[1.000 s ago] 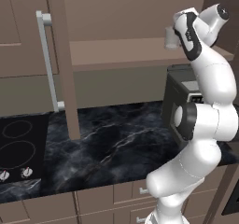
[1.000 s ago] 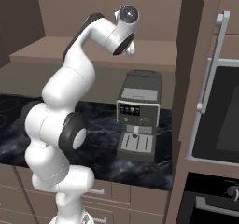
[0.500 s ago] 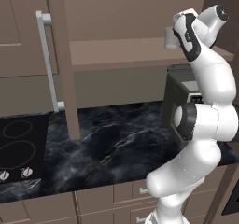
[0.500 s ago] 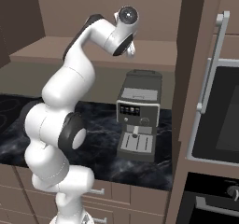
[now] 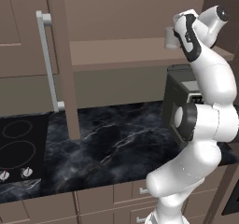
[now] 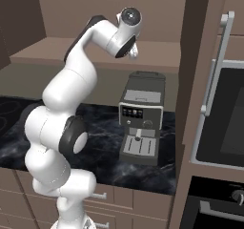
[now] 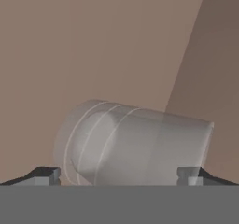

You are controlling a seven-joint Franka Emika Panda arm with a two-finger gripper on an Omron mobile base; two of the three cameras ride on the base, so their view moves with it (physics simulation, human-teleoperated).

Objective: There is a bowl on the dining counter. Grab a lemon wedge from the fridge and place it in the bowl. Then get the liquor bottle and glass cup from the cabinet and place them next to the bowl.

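A clear glass cup (image 7: pixel 135 146) stands on the shelf (image 5: pixel 121 52) of the open cabinet and looks tilted on its side in the hand view. My gripper (image 7: pixel 119 177) is open, with its two dark fingertips (image 7: pixel 46 175) wide apart on either side of the cup's near end. The left base view has the cup (image 5: pixel 171 37) at the shelf's right end, right beside my white hand (image 5: pixel 186 24). In the right base view the gripper (image 6: pixel 134 51) reaches into the same shelf. The bowl, lemon wedge, liquor bottle and fridge are out of view.
A grey coffee machine (image 6: pixel 140 118) stands on the dark marble counter (image 5: pixel 116 143) just below the shelf. The open cabinet door with its long handle (image 5: pixel 46 59) hangs at the left. A cooktop (image 5: pixel 18 148) lies far left, and a wall oven (image 6: pixel 224 113) is at the right.
The hand has barely shifted at the cup. The jaws have stayed wide open.
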